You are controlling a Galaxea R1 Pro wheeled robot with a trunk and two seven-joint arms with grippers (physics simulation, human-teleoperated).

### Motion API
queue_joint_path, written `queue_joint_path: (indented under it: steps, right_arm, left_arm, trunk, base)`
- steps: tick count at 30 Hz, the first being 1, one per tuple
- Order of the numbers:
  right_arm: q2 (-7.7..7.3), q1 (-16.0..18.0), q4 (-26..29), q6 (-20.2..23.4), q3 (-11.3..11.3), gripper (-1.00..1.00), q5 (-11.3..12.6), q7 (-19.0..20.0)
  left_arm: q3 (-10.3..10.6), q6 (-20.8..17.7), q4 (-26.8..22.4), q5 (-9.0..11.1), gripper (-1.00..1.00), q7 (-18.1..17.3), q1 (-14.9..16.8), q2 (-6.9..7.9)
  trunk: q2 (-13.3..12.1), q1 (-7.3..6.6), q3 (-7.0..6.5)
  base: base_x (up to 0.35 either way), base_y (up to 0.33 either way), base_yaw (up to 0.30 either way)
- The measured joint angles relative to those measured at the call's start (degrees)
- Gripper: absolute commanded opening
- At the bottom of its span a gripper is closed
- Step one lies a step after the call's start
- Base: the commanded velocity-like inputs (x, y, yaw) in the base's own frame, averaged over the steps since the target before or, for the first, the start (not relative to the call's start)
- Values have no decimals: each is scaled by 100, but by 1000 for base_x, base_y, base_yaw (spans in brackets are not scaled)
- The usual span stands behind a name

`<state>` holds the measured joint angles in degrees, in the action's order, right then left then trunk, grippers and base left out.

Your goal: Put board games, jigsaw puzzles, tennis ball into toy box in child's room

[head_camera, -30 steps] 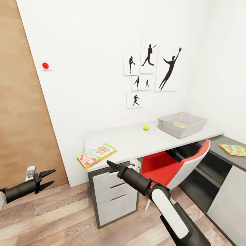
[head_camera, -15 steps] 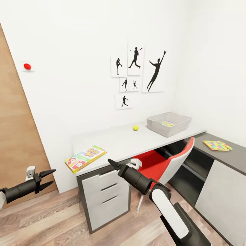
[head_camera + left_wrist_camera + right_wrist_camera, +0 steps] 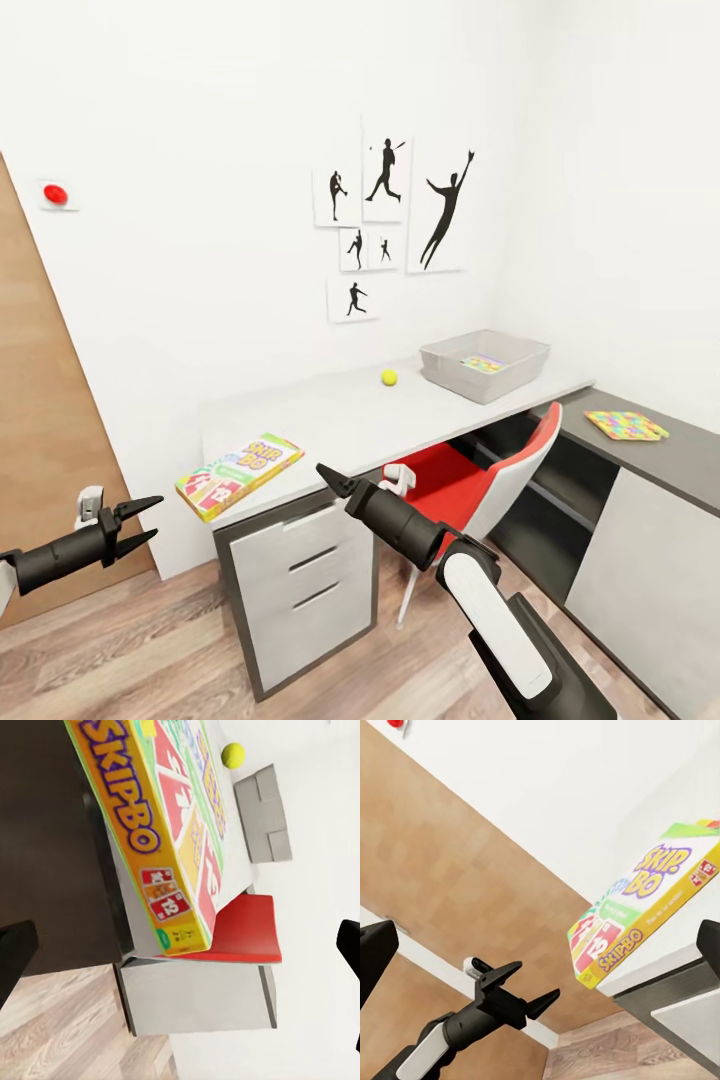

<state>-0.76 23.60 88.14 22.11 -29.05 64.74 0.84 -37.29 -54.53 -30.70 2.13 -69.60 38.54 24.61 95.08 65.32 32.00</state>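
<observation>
Looking from the head, both tools, left tool [image 3: 140,522] and right tool [image 3: 333,482], are spread apart and hold nothing. The SKIP-BO game [image 3: 239,475] and tennis ball [image 3: 389,377] lie on the bench [image 3: 330,420], still to go. One jigsaw puzzle [image 3: 483,364] already sits in the toy box [image 3: 485,365]; another puzzle [image 3: 626,425] waits on the dark cabinet [image 3: 690,460]. Both wrist views show the game at the bench edge.

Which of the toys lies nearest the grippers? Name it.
The SKIP-BO board game at the table's near corner, by both open grippers. The tennis ball and the two jigsaw puzzles lie farther off.
</observation>
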Motion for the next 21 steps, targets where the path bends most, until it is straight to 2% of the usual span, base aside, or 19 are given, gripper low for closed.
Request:
queue_joint_path:
  steps: [21]
  right_arm:
    - [8, 0, -9, -9, -1, 100, -26, -6]
  left_arm:
    - [2, 1, -2, -1, 100, 0, 0, 1]
  trunk:
    - [0, -1, 0]
  base:
    - [113, 68, 0]
